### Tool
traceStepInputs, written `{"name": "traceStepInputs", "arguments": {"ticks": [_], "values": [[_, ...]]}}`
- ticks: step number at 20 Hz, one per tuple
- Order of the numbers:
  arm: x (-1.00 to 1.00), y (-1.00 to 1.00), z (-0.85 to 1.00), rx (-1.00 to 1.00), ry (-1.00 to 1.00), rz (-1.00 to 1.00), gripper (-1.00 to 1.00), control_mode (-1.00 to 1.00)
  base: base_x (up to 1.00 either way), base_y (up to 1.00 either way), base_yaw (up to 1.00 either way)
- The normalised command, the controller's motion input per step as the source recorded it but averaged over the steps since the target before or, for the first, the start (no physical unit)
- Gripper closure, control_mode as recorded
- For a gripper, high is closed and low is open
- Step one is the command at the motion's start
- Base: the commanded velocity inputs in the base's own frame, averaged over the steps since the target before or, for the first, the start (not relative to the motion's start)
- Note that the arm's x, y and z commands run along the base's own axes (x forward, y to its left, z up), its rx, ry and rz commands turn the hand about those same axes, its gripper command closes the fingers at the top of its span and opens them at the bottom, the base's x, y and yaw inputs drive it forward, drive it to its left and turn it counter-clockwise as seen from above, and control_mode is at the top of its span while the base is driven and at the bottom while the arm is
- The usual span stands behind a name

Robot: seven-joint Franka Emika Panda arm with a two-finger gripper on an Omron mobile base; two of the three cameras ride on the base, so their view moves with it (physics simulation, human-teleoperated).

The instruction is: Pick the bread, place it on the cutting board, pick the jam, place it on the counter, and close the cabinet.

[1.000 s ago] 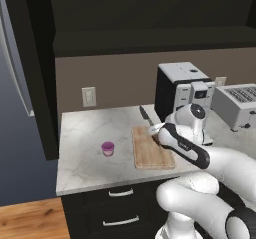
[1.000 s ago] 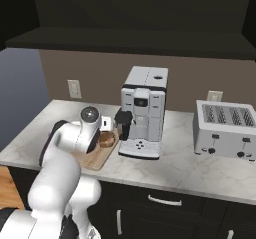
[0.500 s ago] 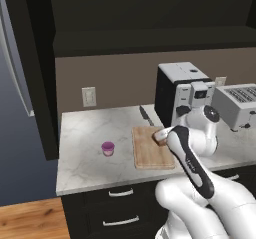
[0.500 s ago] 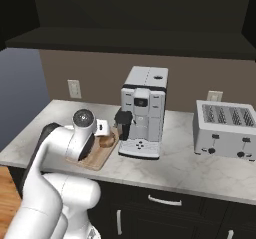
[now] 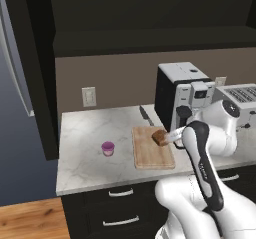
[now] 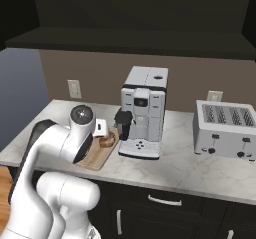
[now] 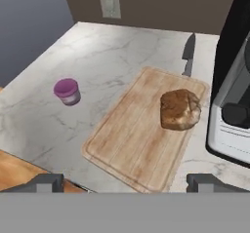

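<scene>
While the bread (image 7: 179, 109) lies on the cutting board (image 7: 132, 139), toward the board's end nearest the coffee machine (image 5: 180, 95), nothing grips it: the tool (image 7: 126, 182) hangs above the board's near edge with its two dark fingertips (image 7: 46, 182) spread wide apart and empty. From the left base view the loaf (image 5: 160, 137) sits on the right half of the board (image 5: 150, 153), just beside the white wrist of the arm (image 5: 210, 138). In the right base view the loaf (image 6: 106, 141) is partly hidden by the arm's wrist (image 6: 82, 128), so its exact footing there is hard to judge, though it appears to rest flat on the board (image 6: 97, 158).

The jam (image 7: 67, 91) stands upright on the marble worktop (image 7: 97, 51), apart from the board on the side away from the coffee machine; the left base view shows the same purple jar (image 5: 108, 148) on bare marble (image 5: 85, 168) between the board and the dark cabinet side (image 5: 37, 68).

A kitchen knife (image 7: 188, 54) lies on the worktop just past the board's far corner, blade toward the wall. A white wall outlet (image 5: 88, 96) is set in the brown backsplash behind the jam. Beyond the coffee machine a silver four-slot toaster (image 6: 226, 131) stands on the worktop. Black drawers with silver handles (image 5: 120, 193) run under the slab.
</scene>
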Motion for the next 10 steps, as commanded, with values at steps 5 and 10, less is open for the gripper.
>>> {"name": "traceStepInputs", "arguments": {"ticks": [5,10], "values": [[-0.6,0.0,0.06,0.0,-0.1,0.03,-1.0,-1.0,0.0,0.0,0.0],[-0.59,0.0,0.02,0.0,-0.09,0.02,-1.0,-1.0,0.0,0.0,0.0]]}}
